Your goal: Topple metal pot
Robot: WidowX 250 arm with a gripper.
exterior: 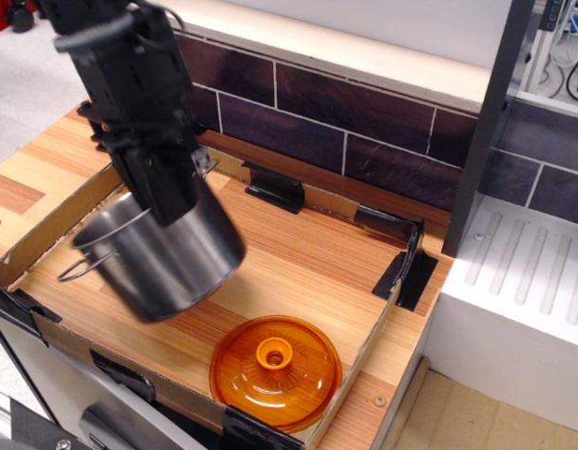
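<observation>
The metal pot (176,262) is a shiny steel stockpot with a thin wire handle. It is tilted hard to the left inside the cardboard tray, its base lifted toward the right and its mouth facing up and left. My black gripper (167,202) reaches down from the upper left onto the pot's upper rim. Its fingertips are hidden by the gripper body and the pot, so I cannot tell whether they are open or shut.
A round translucent orange lid (275,370) with a knob lies at the tray's front. The low cardboard tray wall (40,239) rims the wooden surface. A dark tiled wall (364,117) stands behind. A white unit (524,300) is at the right.
</observation>
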